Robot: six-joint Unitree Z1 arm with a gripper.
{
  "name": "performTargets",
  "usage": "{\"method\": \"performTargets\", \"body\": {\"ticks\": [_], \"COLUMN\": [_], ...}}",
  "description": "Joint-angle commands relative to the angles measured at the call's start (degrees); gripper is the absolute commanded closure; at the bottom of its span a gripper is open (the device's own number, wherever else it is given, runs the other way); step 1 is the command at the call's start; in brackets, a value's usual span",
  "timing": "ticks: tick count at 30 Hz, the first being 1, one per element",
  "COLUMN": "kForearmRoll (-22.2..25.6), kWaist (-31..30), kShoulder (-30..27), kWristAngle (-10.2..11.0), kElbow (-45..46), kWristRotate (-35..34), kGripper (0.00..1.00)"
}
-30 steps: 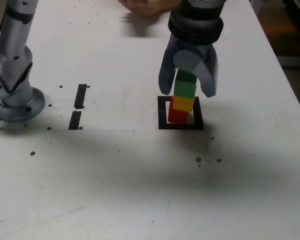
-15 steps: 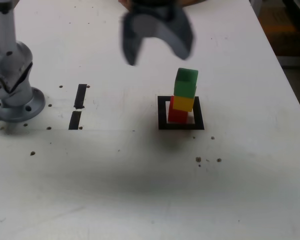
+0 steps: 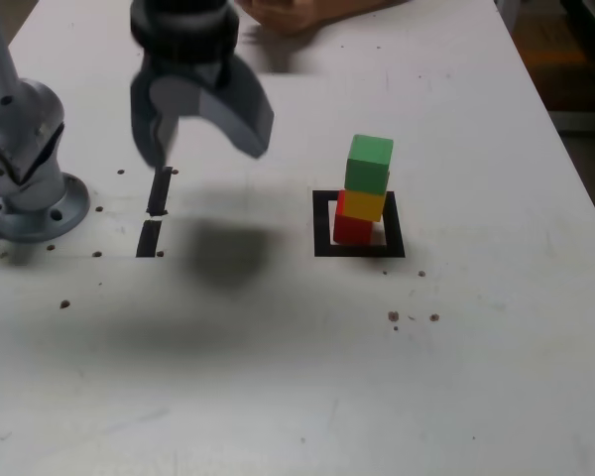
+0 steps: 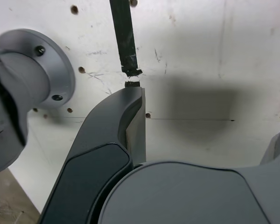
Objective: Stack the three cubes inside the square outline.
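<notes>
A white table (image 3: 496, 377) seen from above and in front holds a small tower of three cubes standing inside the square outline (image 3: 321, 226), a black frame with a white centre. The red cube (image 3: 351, 229) sits at the bottom, the yellow cube (image 3: 365, 204) on it, and the green cube (image 3: 369, 163) on top, set slightly askew. The gripper (image 3: 204, 134) hangs in the air well apart from the tower, at about nine to ten o'clock from it in the exterior view, with its two dark jaws spread wide and nothing between them. Its shadow falls on the table beneath. Below the gripper lie two short black strips (image 3: 159, 190), and the arm's grey base (image 3: 25, 193) stands farther toward nine o'clock. In the wrist view one finger (image 4: 102, 154) fills the foreground; the other jaw is probably the blurred grey shape at the frame's edge. A person's hand (image 3: 293, 12) rests at the table's far edge, at twelve o'clock.
</notes>
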Motion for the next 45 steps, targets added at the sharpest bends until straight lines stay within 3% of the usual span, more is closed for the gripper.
{"method": "performTargets", "body": {"ticks": [1,6,17,24,45], "kForearmRoll": [-5.5,-14.5,-20.4,-22.1,-24.7], "kWaist": [0.1,0.1,0.3,0.3,0.6], "kShoulder": [-0.9,-1.5,1.8,2.7,2.7], "kWristAngle": [-0.7,-1.3,-0.1,0.6,-1.3], "kElbow": [4.1,11.1,13.8,14.5,17.5], "kWristRotate": [0.1,0.9,2.2,2.3,2.1], "kGripper": [0.01,0.01,0.01,0.01,0.01]}}
